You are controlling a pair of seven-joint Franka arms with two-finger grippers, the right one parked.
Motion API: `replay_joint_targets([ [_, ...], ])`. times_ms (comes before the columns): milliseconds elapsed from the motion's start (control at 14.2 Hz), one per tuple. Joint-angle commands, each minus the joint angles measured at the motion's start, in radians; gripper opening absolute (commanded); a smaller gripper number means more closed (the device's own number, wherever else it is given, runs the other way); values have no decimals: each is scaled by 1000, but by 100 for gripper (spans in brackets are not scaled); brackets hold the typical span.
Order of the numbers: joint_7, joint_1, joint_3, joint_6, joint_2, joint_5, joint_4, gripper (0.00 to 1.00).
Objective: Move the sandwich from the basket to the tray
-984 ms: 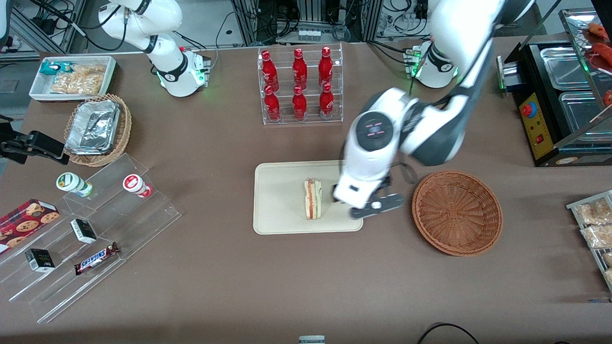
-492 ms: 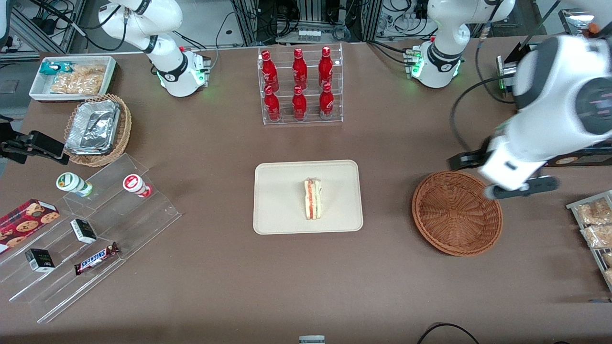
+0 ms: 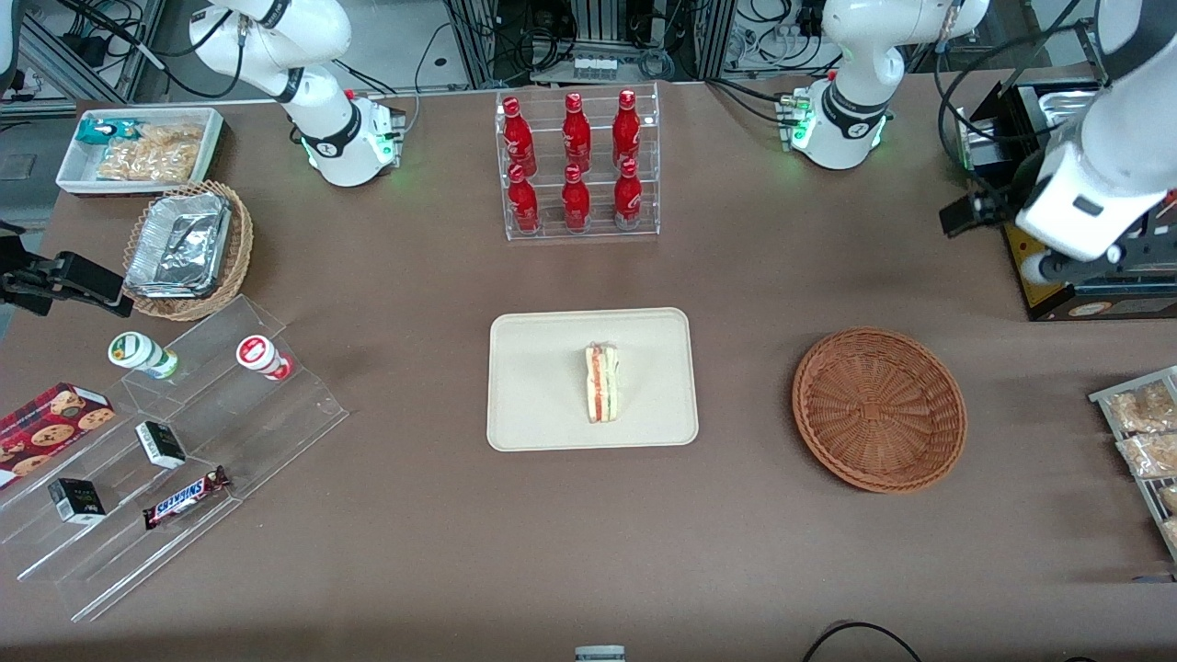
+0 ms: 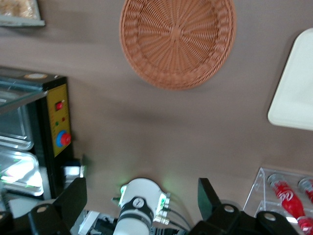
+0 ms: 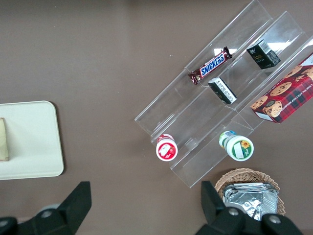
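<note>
The sandwich (image 3: 602, 382) lies on the cream tray (image 3: 533, 368) in the middle of the table, filling edge up. Its edge also shows in the right wrist view (image 5: 3, 139) on the tray (image 5: 29, 142). The reddish-brown basket (image 3: 878, 409) stands empty beside the tray, toward the working arm's end. My left gripper (image 3: 1085, 262) is raised by the black appliance, farther from the front camera than the basket. In the left wrist view the gripper (image 4: 142, 196) is open and empty, with the basket (image 4: 177, 41) and a corner of the tray (image 4: 296, 93) below.
A clear rack of red bottles (image 3: 577, 165) stands farther back than the tray. A black appliance (image 3: 1085, 184) and bagged snacks (image 3: 1145, 432) lie at the working arm's end. A clear stepped shelf (image 3: 184, 441), a foil-tray basket (image 3: 188, 244) and a white bin (image 3: 142, 147) lie toward the parked arm's end.
My left gripper has left the tray beside the sandwich, passed over the basket and risen to the black appliance, empty. The sandwich has stayed on the tray.
</note>
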State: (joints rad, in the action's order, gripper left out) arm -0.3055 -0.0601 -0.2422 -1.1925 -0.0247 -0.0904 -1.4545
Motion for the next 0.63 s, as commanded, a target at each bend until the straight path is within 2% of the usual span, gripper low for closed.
replay_joint_targets([
  [0,-11,6,-21,28,66,-22,-41,100],
  [562,-1,2,-20,39,9,23,16,100],
])
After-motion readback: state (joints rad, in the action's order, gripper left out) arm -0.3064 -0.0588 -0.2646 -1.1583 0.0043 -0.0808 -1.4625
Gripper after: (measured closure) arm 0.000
